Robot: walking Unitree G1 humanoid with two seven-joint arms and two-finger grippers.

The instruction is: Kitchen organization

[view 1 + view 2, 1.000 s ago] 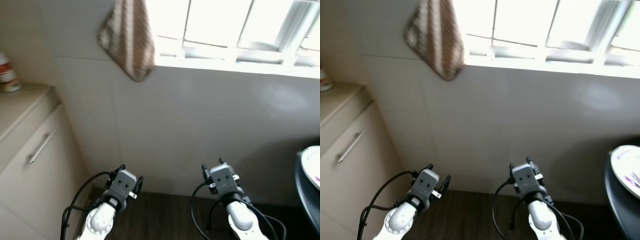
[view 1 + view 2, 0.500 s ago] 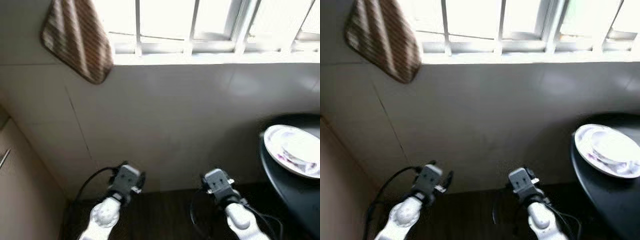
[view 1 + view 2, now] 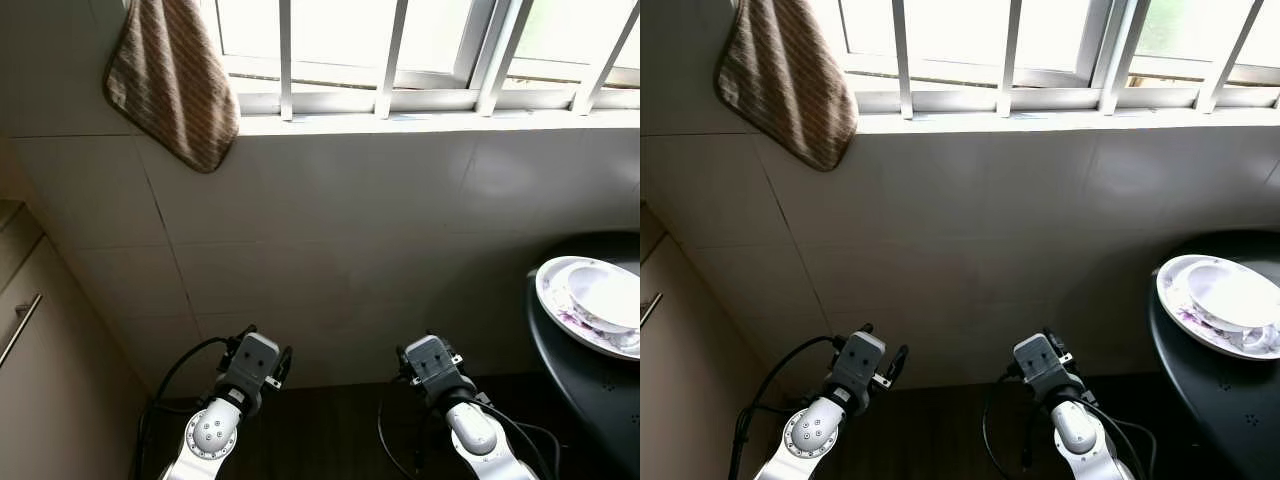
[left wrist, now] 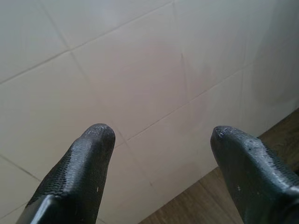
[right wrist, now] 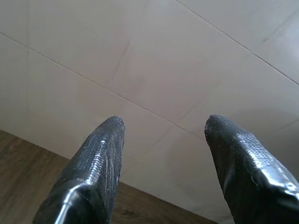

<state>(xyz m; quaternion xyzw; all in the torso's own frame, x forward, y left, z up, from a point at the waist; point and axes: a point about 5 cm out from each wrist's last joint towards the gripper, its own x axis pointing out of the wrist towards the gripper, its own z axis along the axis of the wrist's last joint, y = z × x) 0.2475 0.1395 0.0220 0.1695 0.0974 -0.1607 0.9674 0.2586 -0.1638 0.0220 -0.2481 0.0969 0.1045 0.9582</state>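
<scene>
A white plate with a purple pattern (image 3: 590, 305) holds a white bowl (image 3: 606, 296) on a round black table (image 3: 590, 390) at the right. Both arms are held low in front of a white tiled wall (image 3: 350, 240). My left gripper (image 4: 161, 137) is open with nothing between its fingers and points at the wall tiles. My right gripper (image 5: 163, 123) is open too, empty, facing the same wall just above the dark wood floor (image 5: 28, 163). Both wrists sit well left of the table.
A striped brown cloth (image 3: 175, 80) hangs at the upper left beside a barred window (image 3: 420, 50). A beige cabinet with a metal handle (image 3: 18, 328) stands at the left. Dark wood floor (image 3: 330, 430) lies between the arms.
The camera has swung right, then settled: the cabinet and a jar slid off to the left, and the plate and black table came into view. The left arm nearly keeps its pose; the right gripper has dipped and turned a little.
</scene>
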